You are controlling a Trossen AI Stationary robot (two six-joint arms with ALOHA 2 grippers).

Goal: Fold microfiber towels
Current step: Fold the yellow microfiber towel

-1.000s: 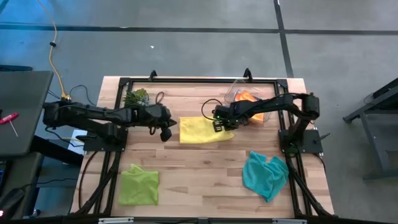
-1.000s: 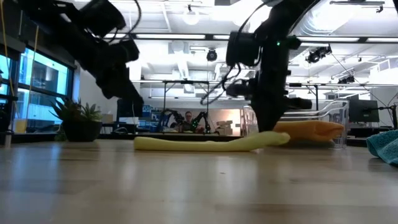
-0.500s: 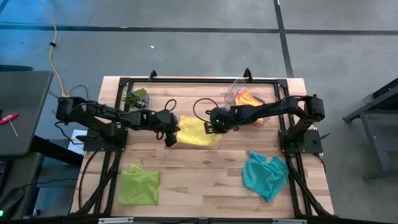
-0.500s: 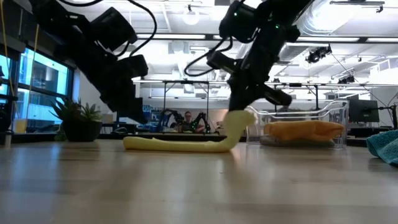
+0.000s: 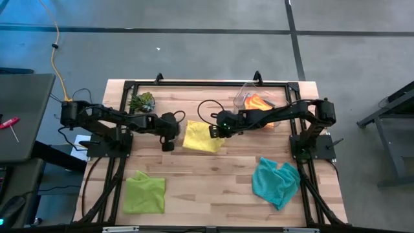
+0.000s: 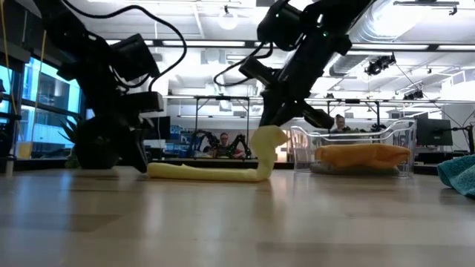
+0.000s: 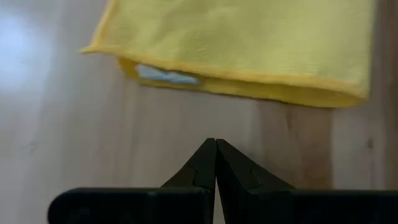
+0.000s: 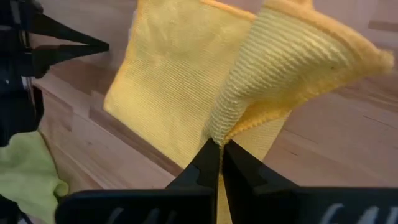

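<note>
Yellow towel (image 5: 202, 137) lies mid-frame in high view, its right edge lifted & curling leftward over the rest. Right gripper (image 8: 216, 152) pinches that raised edge, fingers pressed tight on the cloth. Left gripper (image 7: 216, 149) sits low just left of the towel, fingers pressed together, nothing between them. Lime green towel (image 5: 143, 193) lower left, teal towel (image 5: 276, 181) lower right, orange towel (image 5: 257, 102) in clear bin (image 5: 244, 97) upper right of centre.

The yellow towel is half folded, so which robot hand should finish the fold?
Probably the right hand. It is shut on the yellow towel, with that edge lifted off the table. The left hand is shut on nothing, low beside the towel's other edge.
</note>
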